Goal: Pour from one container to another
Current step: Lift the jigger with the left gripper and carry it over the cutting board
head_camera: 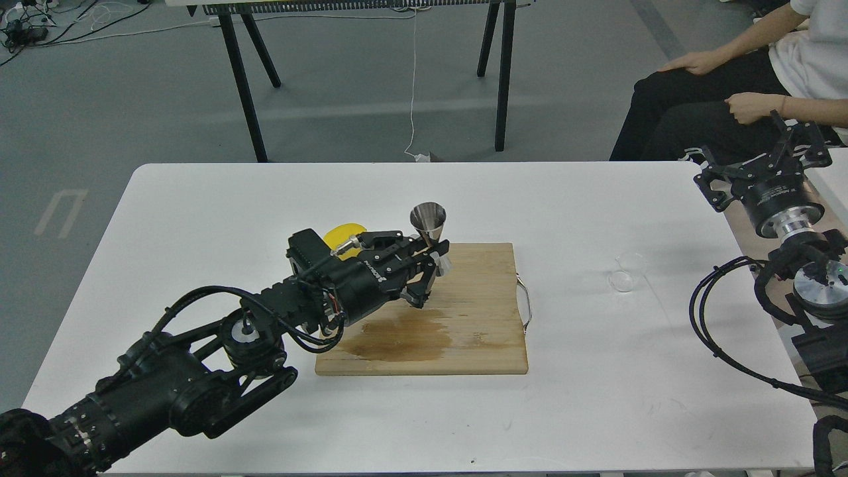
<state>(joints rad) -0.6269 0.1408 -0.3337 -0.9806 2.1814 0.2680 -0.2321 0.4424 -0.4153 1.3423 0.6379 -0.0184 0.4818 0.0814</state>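
Observation:
The steel hourglass jigger point(429, 228) is held upright above the far part of the wooden cutting board point(464, 331), with my left gripper point(432, 260) shut on its waist. The small clear glass cup point(627, 273) stands on the white table to the right of the board, with nothing touching it. At the table's right edge my right gripper point(768, 159) is raised, far from the cup; its fingers are open. The glass is too faint to show whether anything is inside it.
A yellow lemon point(341, 237) lies at the board's far left corner, partly hidden behind my left arm. The board has a wet stain and a metal handle point(525, 303) on its right side. A seated person point(729, 99) is beyond the table's right end.

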